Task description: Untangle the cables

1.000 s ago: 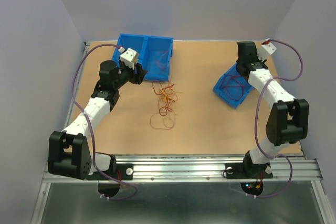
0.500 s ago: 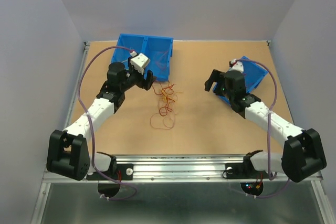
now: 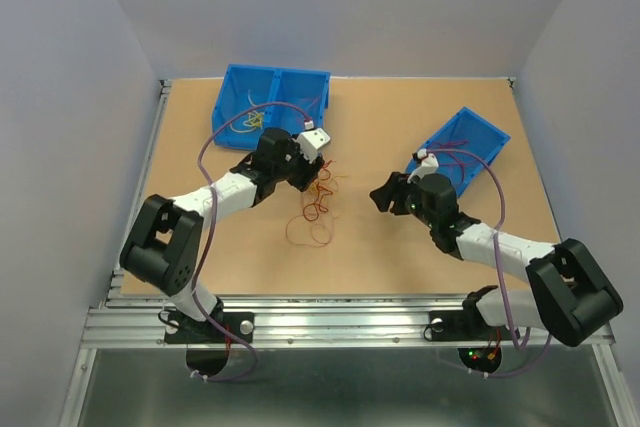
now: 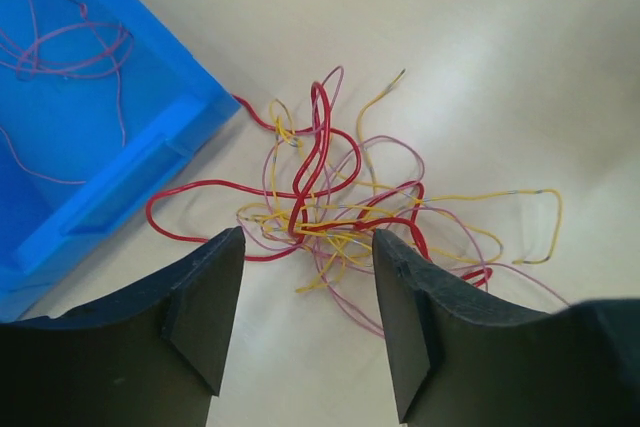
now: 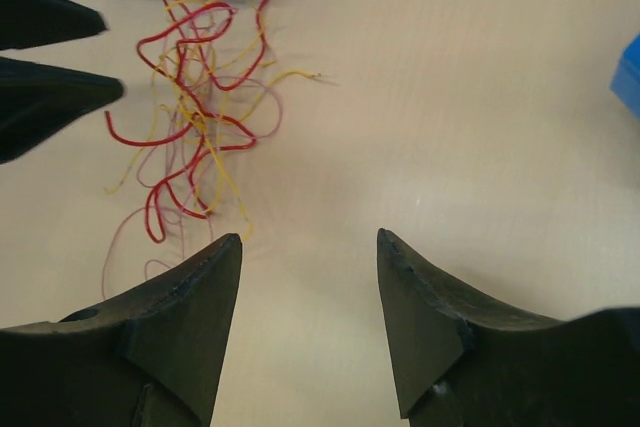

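A loose tangle of thin red, yellow and pink cables (image 3: 316,199) lies on the tan table, just in front of the double blue bin (image 3: 232,105). My left gripper (image 3: 303,175) hangs over the tangle's far end, open and empty. In the left wrist view the cables (image 4: 320,197) lie just beyond the left gripper (image 4: 308,237). My right gripper (image 3: 379,193) stands to the right of the tangle, open and empty. In the right wrist view the cables (image 5: 195,117) are up and left of the right gripper (image 5: 310,237), with bare table between its fingers.
The double bin holds some thin yellow wires (image 3: 250,119) and pink ones (image 4: 70,47). A single blue bin (image 3: 478,133) sits tilted at the right with dark wires in it, behind the right arm. The left gripper's fingers (image 5: 50,97) show at the right wrist view's left edge.
The left arm swung right from the double bin to the tangle. The right arm came down from the right bin and moved left toward the tangle.
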You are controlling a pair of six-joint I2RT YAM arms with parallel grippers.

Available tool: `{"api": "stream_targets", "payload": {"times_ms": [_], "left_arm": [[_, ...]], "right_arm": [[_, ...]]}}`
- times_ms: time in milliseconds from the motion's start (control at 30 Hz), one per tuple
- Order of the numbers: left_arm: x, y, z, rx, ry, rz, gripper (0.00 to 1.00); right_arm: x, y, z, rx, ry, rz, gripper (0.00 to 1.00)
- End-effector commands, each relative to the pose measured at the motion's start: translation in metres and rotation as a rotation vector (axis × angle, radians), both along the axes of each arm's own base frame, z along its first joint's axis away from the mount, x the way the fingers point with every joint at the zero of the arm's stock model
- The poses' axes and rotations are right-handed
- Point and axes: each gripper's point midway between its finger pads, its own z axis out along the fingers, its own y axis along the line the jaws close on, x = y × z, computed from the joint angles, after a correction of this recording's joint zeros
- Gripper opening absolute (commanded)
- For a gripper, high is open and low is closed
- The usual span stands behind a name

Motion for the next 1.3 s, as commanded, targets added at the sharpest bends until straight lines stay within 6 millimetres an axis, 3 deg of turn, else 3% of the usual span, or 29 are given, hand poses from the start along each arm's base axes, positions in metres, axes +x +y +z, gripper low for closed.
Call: {"api": "stream_targets", "payload": {"times_ms": [0, 133, 167, 233, 267, 333, 367, 533, 567, 600, 633, 667, 767, 967, 1100, 1133, 1267], "left_arm": [[0.024, -0.004, 0.007, 0.042, -0.047, 0.037, 0.62], [0.034, -0.004, -0.007, 0.071, -0.028, 0.057, 0.56], [0.035, -0.005, -0.012, 0.079, -0.018, 0.054, 0.48], [0.035, -0.007, -0.016, 0.082, -0.006, 0.042, 0.42], [0.036, -0.008, -0.02, 0.087, 0.001, 0.038, 0.27], [0.038, -0.009, -0.017, 0.092, -0.003, 0.036, 0.13], [0.038, -0.009, -0.015, 0.09, -0.004, 0.035, 0.0], [0.012, -0.018, 0.019, 0.009, -0.027, -0.061, 0.0], [-0.001, -0.022, 0.032, -0.028, -0.03, -0.099, 0.0], [-0.008, -0.024, 0.039, -0.048, -0.031, -0.12, 0.0], [-0.015, -0.026, 0.046, -0.067, -0.032, -0.14, 0.0], [-0.027, -0.029, 0.06, -0.099, -0.04, -0.177, 0.0], [-0.054, -0.037, 0.077, -0.138, -0.041, -0.274, 0.0], [-0.088, -0.053, 0.082, -0.159, -0.012, -0.43, 0.0], [-0.098, -0.059, 0.081, -0.153, -0.018, -0.469, 0.0], [-0.1, -0.06, 0.08, -0.152, -0.018, -0.477, 0.0], [-0.109, -0.067, 0.078, -0.146, -0.023, -0.513, 0.0]], "right_arm": [[0.0, 0.024, 0.035, 0.091, -0.135, 0.074, 0.61], [-0.01, 0.02, 0.04, 0.097, -0.164, 0.068, 0.61], [-0.012, 0.019, 0.038, 0.095, -0.163, 0.065, 0.61], [-0.013, 0.017, 0.04, 0.098, -0.171, 0.061, 0.6], [-0.014, 0.016, 0.042, 0.1, -0.178, 0.06, 0.59], [-0.015, 0.016, 0.042, 0.1, -0.18, 0.063, 0.58], [-0.014, 0.017, 0.043, 0.101, -0.183, 0.066, 0.58], [-0.016, 0.035, 0.031, 0.079, -0.214, 0.187, 0.67], [-0.02, 0.046, 0.045, 0.119, -0.283, 0.258, 0.7], [-0.022, 0.051, 0.039, 0.126, -0.28, 0.284, 0.7], [-0.024, 0.058, 0.051, 0.163, -0.329, 0.321, 0.71], [-0.026, 0.061, 0.054, 0.183, -0.337, 0.337, 0.71], [-0.028, 0.078, 0.059, 0.215, -0.356, 0.392, 0.72], [-0.025, 0.091, 0.075, 0.223, -0.419, 0.334, 0.73], [-0.049, 0.103, 0.084, 0.265, -0.48, 0.354, 0.73], [-0.052, 0.101, 0.093, 0.295, -0.518, 0.34, 0.73], [-0.049, 0.091, 0.094, 0.291, -0.543, 0.209, 0.72]]}}
